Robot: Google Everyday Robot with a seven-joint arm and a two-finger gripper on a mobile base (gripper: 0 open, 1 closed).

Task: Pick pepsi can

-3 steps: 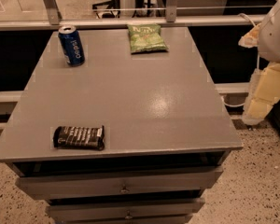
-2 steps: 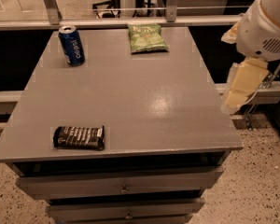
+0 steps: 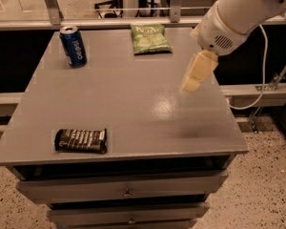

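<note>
In the camera view I am hovering my cream jaws over the right side of the grey flat-topped desk (image 3: 124, 99); open or closed, I cannot tell. The dark-blue cylindrical pepsi can (image 3: 73, 46) is standing upright at the far left corner, well apart, so I am favouring a level approach to mid-can, passing clear of the green crinkled chip bag (image 3: 150, 38).

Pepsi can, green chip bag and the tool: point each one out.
pepsi can (image 3: 74, 46), camera view, blue side wall.
green chip bag (image 3: 150, 38), camera view, middle of its front.
tool (image 3: 190, 82), camera view, its tip, above the right side of the table (image 3: 128, 109).
</note>
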